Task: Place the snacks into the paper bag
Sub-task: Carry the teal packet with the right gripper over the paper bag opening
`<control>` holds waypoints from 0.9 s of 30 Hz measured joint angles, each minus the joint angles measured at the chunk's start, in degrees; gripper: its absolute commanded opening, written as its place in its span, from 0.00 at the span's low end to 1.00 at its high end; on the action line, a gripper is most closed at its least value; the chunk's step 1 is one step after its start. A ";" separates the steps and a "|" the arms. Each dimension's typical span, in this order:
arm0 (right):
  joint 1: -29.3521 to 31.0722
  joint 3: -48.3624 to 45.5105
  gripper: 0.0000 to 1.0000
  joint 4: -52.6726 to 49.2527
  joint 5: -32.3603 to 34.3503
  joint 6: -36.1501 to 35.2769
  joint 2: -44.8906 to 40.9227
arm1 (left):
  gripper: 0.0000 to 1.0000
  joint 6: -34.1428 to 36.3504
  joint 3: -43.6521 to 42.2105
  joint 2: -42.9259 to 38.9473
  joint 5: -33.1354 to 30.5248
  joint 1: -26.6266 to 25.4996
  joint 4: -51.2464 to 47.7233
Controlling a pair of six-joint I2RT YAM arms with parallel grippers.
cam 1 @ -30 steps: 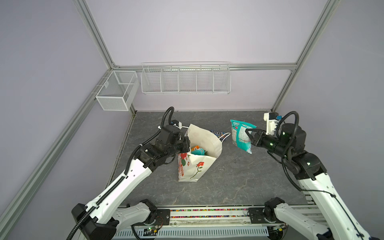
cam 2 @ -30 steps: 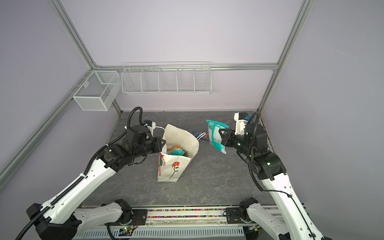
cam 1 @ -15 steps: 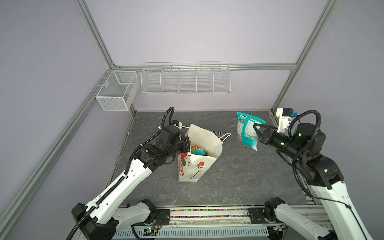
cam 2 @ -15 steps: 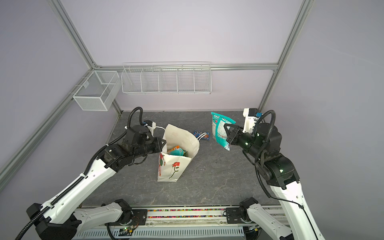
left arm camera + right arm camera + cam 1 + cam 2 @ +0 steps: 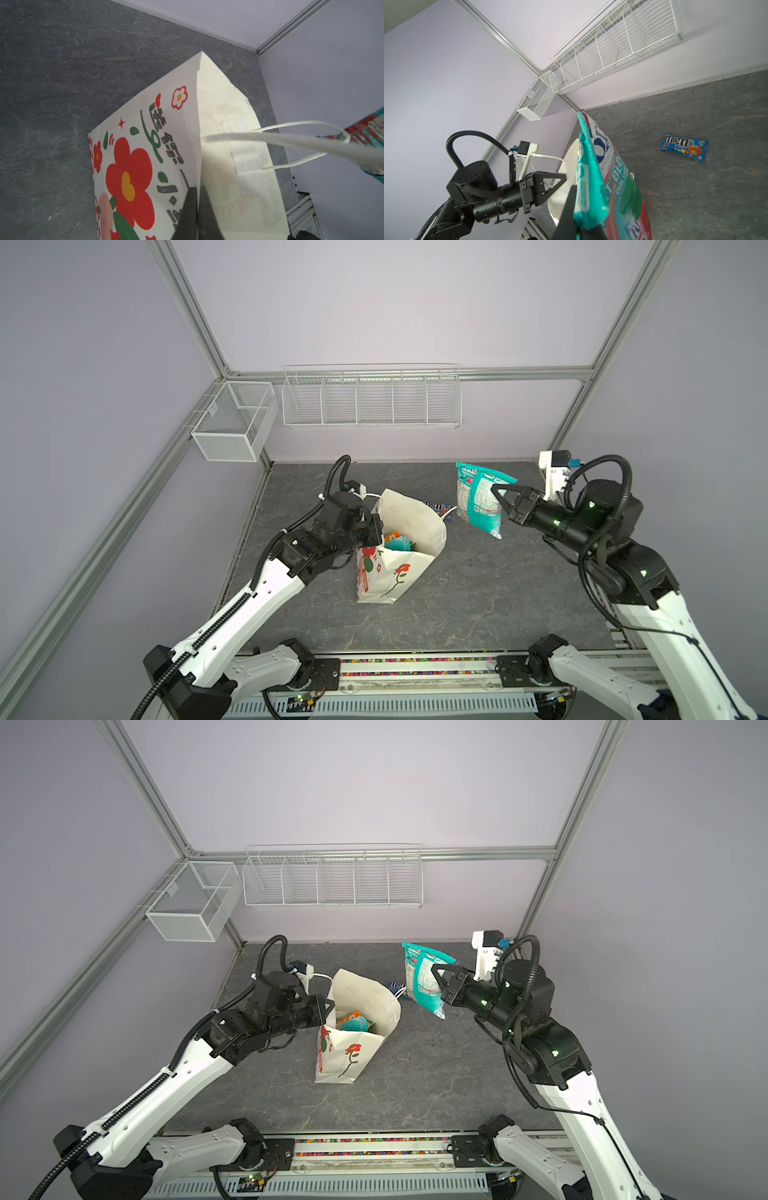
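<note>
Teal bag (image 5: pixel 473 499) hangs clamped in our R hand (image 5: pixel 496 494), right of paper bag (image 5: pixel 399 572), whose left rim our L hand (image 5: pixel 376 527) pinches.

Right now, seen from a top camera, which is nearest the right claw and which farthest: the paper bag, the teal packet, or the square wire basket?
1. The teal packet: pinched in the right claw.
2. The paper bag: mid-table, to its left.
3. The square wire basket: on the far left wall.

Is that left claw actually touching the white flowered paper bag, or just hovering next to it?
Touching. The left wrist view shows the left claw shut on the rim of the paper bag, one finger on each side of the paper.
</note>
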 measured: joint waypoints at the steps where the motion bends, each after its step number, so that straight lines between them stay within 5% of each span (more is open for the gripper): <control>1: 0.55 0.04 0.07 0.68 -0.15 0.33 0.22 | 0.00 0.00 -0.13 -0.09 0.00 -0.02 0.15; 27: 15.15 0.07 0.07 12.39 1.29 3.80 8.72 | 0.00 -0.83 -1.99 -1.97 -0.09 -0.50 1.44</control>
